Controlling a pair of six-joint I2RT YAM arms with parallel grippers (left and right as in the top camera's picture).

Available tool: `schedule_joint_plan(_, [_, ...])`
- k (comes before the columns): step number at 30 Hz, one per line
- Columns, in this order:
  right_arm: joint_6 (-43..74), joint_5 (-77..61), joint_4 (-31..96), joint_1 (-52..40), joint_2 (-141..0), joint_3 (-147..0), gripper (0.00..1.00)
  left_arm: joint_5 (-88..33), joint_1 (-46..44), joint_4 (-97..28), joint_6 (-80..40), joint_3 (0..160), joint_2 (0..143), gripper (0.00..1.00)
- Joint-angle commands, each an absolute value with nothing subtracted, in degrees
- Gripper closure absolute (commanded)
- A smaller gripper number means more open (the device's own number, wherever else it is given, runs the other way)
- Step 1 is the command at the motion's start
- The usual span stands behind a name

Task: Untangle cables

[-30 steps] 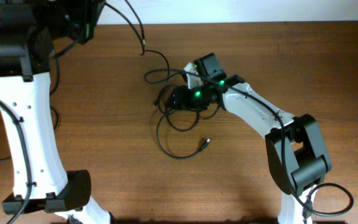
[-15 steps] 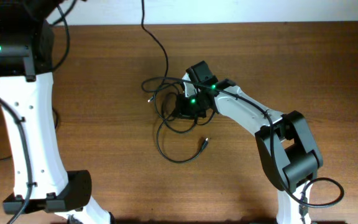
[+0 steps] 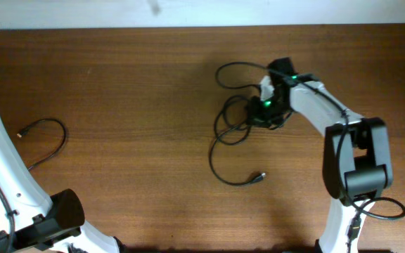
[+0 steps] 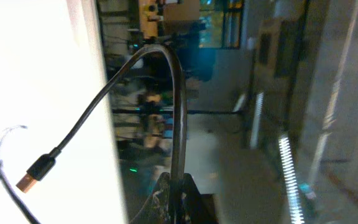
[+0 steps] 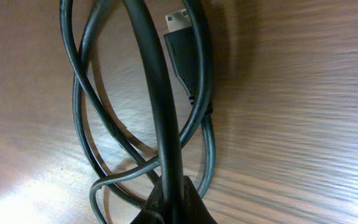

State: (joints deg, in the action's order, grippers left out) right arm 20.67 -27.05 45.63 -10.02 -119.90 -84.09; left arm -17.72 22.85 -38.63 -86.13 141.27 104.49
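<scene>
This looks like a robotics lab or workshop. A white-and-black robot arm on the left (image 3: pixel 9 176) and another on the right (image 3: pixel 315 105) are mounted at a bare wooden table (image 3: pixel 132 105) against a plain white wall (image 3: pixel 188 13). The left wrist view looks across a dim room of cluttered shelving (image 4: pixel 142 99), with a cardboard box (image 4: pixel 180 9) on top and reflective glass panels (image 4: pixel 316 93) alongside.

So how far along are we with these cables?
Done: one separate cable lies at the left of the table. In hand: left gripper shut on a lifted cable; right gripper shut on a strand of the tangle. Left: that tangle, several loops crossing each other.
</scene>
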Motion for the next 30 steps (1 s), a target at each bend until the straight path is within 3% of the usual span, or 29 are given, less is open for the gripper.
schedule_joint_plan(1, [16.67,-31.46,45.91,-7.2,-120.22,-84.16,0.96,-14.76,22.46,-42.24,-59.16,142.23,103.98,1.0])
schedule_joint_plan(4, [16.27,-31.48,46.57,-6.57,-120.22,-84.16,0.96,-2.81,22.39,-50.7,-46.13,142.21,104.14,1.0])
schedule_joint_plan(7, [16.27,-31.48,46.59,-6.72,-120.22,-84.16,0.96,13.58,22.39,-58.0,-43.75,142.21,105.25,1.0])
schedule_joint_plan(13, [16.25,-31.51,47.7,-6.72,-120.22,-84.16,0.96,27.86,22.83,-56.58,-40.62,142.21,112.73,1.0])
schedule_joint_plan(20, [16.27,-31.48,48.03,-6.79,-120.22,-84.16,0.96,28.38,25.76,-43.68,-40.62,142.21,119.02,1.0])
schedule_joint_plan(28, [16.21,-31.48,49.52,-6.76,-120.22,-84.16,0.96,27.68,27.33,-52.66,-40.62,142.21,134.15,1.0])
schedule_joint_plan(29, [15.79,-31.48,49.52,-6.76,-120.22,-84.16,0.96,26.44,27.33,-53.56,-40.62,142.21,135.37,0.97])
schedule_joint_plan(30, [15.31,-31.51,49.54,-6.76,-120.22,-84.16,0.96,24.67,27.18,-54.52,-39.64,142.21,136.81,0.8])
